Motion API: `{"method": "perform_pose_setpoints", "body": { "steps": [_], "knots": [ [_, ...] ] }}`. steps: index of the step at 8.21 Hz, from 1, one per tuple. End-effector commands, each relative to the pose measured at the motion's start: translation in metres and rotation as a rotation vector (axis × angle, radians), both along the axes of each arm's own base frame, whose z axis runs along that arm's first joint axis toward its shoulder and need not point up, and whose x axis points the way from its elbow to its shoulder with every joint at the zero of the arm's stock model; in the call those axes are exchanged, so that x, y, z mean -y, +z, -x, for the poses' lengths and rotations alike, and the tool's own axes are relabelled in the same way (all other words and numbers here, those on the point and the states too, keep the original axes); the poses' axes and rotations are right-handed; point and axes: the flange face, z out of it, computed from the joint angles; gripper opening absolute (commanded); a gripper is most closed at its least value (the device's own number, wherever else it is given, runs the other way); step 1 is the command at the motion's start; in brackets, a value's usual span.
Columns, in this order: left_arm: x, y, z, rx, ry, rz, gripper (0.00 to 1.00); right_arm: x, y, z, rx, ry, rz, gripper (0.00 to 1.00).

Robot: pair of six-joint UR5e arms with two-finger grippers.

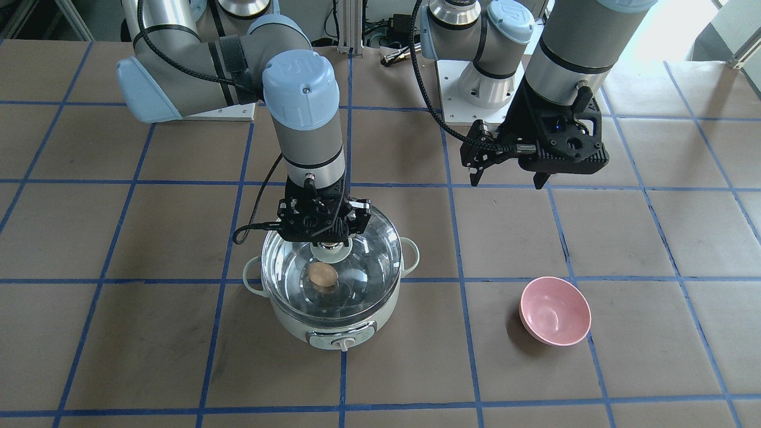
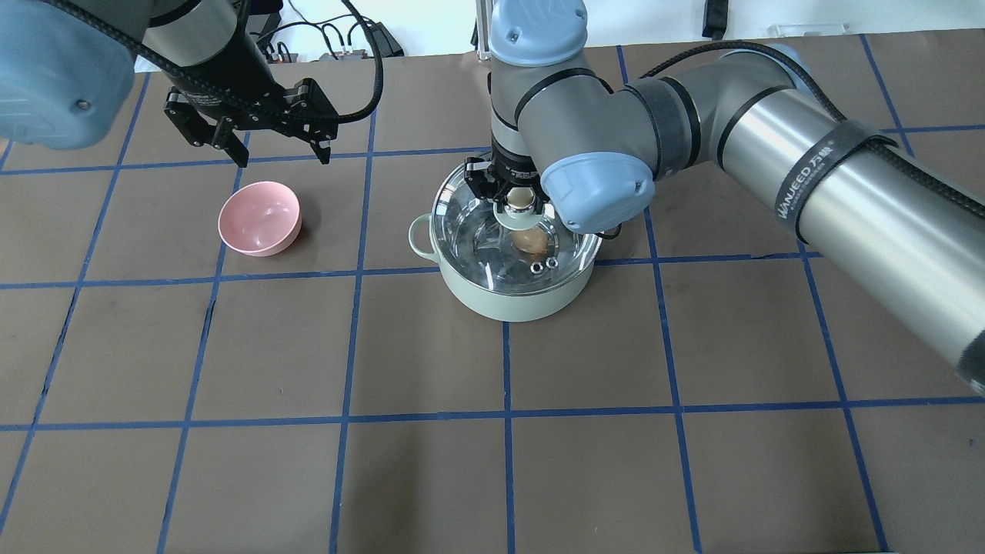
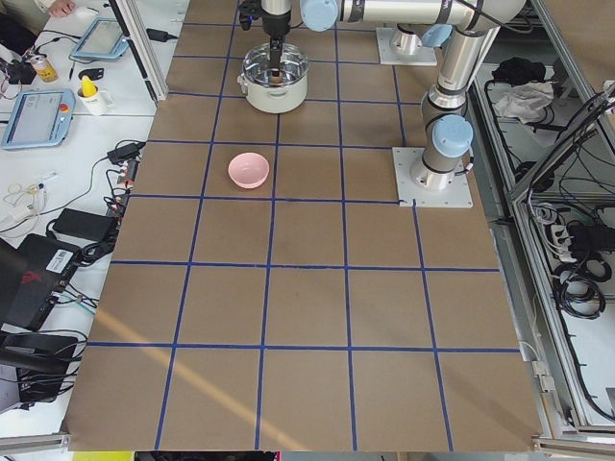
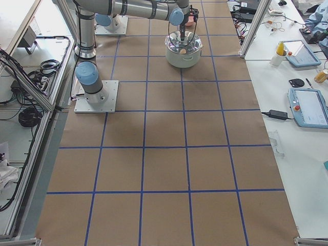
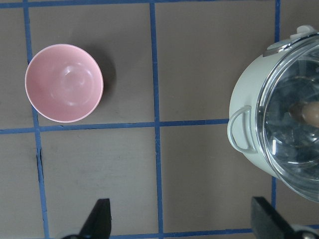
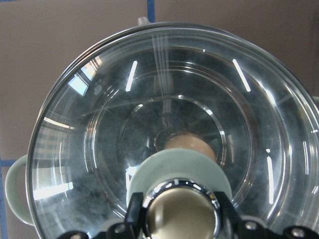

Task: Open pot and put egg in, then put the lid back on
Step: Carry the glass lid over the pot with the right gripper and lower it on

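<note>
The pale mint pot (image 1: 333,333) stands mid-table, dial toward the front-facing camera; it also shows in the overhead view (image 2: 515,300). The tan egg (image 1: 322,276) lies inside on the steel bottom, seen through the glass in the overhead view (image 2: 529,241) and the right wrist view (image 6: 192,144). The clear domed lid (image 1: 362,261) covers the pot's mouth; I cannot tell whether it rests fully on the rim. My right gripper (image 1: 332,242) is shut on the lid's beige knob (image 6: 180,211). My left gripper (image 1: 507,182) is open and empty, hovering above the table beside the pot.
A pink bowl (image 1: 556,309) sits on the table on my left side, empty, apart from the pot; it shows in the left wrist view (image 5: 65,82). The brown table (image 1: 148,345) has a blue tape grid. The arm bases stand at the table's back edge.
</note>
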Motion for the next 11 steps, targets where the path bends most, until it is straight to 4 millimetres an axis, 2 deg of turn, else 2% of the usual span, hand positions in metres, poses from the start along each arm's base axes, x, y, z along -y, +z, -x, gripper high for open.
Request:
{"method": "perform_pose_setpoints", "body": {
  "steps": [1, 3, 6, 11],
  "knots": [
    [0.007, -0.004, -0.002, 0.000, 0.004, -0.002, 1.00, 0.001, 0.000, 0.000, 0.001, -0.004, 0.001, 0.00],
    [0.008, -0.012, -0.005, 0.002, 0.009, -0.010, 1.00, 0.007, 0.004, 0.005, 0.007, -0.011, 0.008, 0.00],
    [0.015, -0.020, -0.006, 0.000, 0.012, -0.012, 1.00, 0.011, 0.000, 0.003, 0.018, -0.025, 0.001, 0.00],
    [0.006, -0.004, -0.005, 0.000, 0.010, 0.013, 1.00, 0.010, -0.001, 0.001, 0.040, -0.029, -0.009, 0.00]
  ]
}}
